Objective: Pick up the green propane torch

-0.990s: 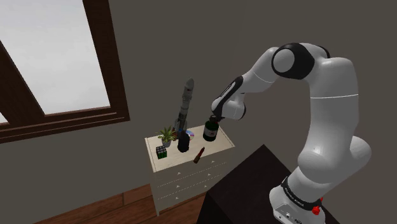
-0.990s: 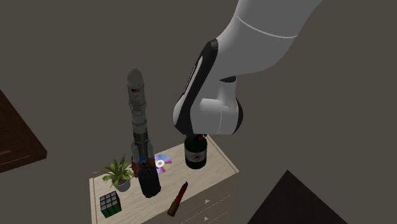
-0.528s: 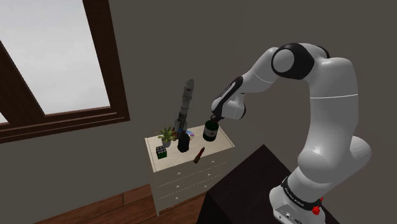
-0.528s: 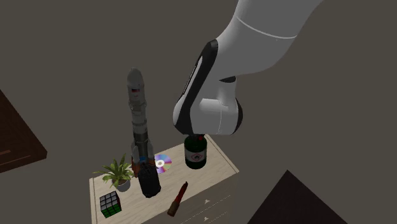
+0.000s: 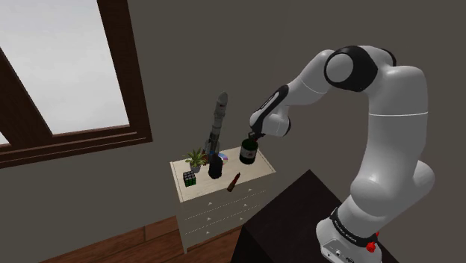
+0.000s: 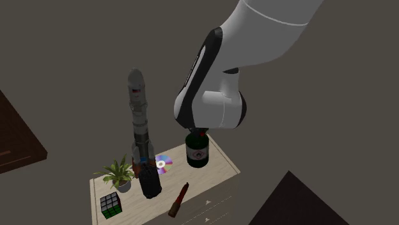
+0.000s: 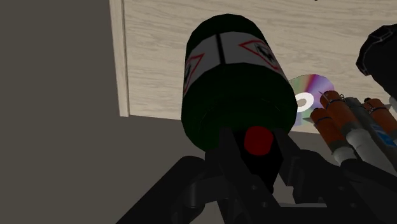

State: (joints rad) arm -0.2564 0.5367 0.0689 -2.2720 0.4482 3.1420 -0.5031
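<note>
Shoulder view. Reaching down from above with gripper [image 5: 254, 137] onto torch [image 5: 248, 152], which is upright at the end of the dresser [image 5: 224, 209] nearest the stand, well apart from the tall rocket model [image 5: 217, 123] at the dresser's middle.

Second exterior view. Showing torch [image 6: 197, 152] as a squat dark-green cylinder with a white label band, near the dresser's [image 6: 220, 174] back corner, beside a shiny disc [image 6: 163, 163]. Not telling whether its base is clear of the top.

Wrist view. Pinching the torch's [image 7: 232, 83] narrow black neck, red knob showing, between the jaws of the gripper [image 7: 253, 160], over the dresser's pale wood-grain top [image 7: 159, 57].

Handling, as a judgement: rigid, fairly heavy, smooth-walled and slippery. Favouring the neck as the hold and lifting straight up.
</note>
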